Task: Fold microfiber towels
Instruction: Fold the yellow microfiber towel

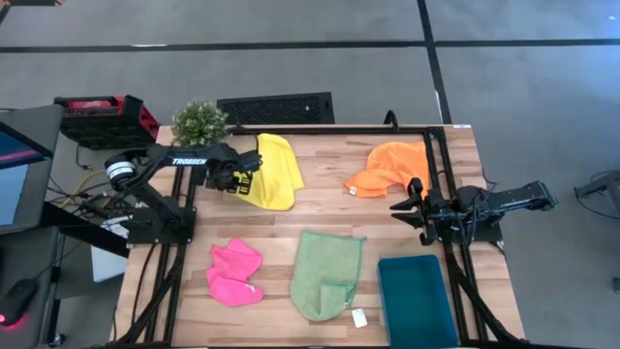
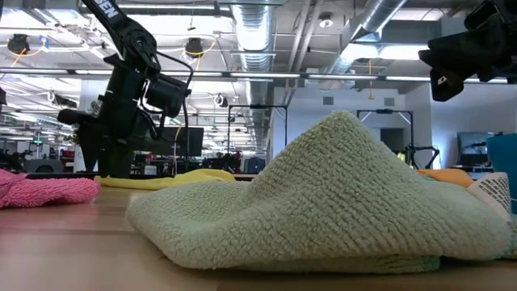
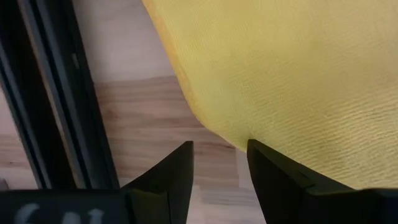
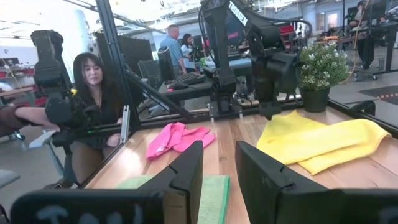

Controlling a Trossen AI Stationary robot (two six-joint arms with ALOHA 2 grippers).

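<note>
A yellow towel (image 1: 273,171) lies folded at the far left of the table. My left gripper (image 3: 220,163) points steeply down, open, at its left edge (image 3: 186,93): one finger is over the cloth and the other over bare wood. An orange towel (image 1: 387,169) lies bunched at the far right. A pink towel (image 1: 235,272) lies crumpled at the near left. A light green towel (image 1: 327,273) lies near the middle with one corner folded over. My right gripper (image 4: 218,167) waits level and open at the table's right edge. My left gripper comes from above, slanting down at the yellow towel's left edge (image 3: 205,127). One fingertip (image 3: 267,163) stands over the cloth and the other over the table. Whether either fingertip touches the towel, I cannot tell.
A dark teal tray (image 1: 417,302) lies at the near right, with a small white tag (image 1: 359,317) beside it. A potted plant (image 1: 201,121) stands at the far left corner. Black frame rails (image 1: 184,223) run along the table's left, right and far sides. People sit beyond the table (image 4: 93,81).
</note>
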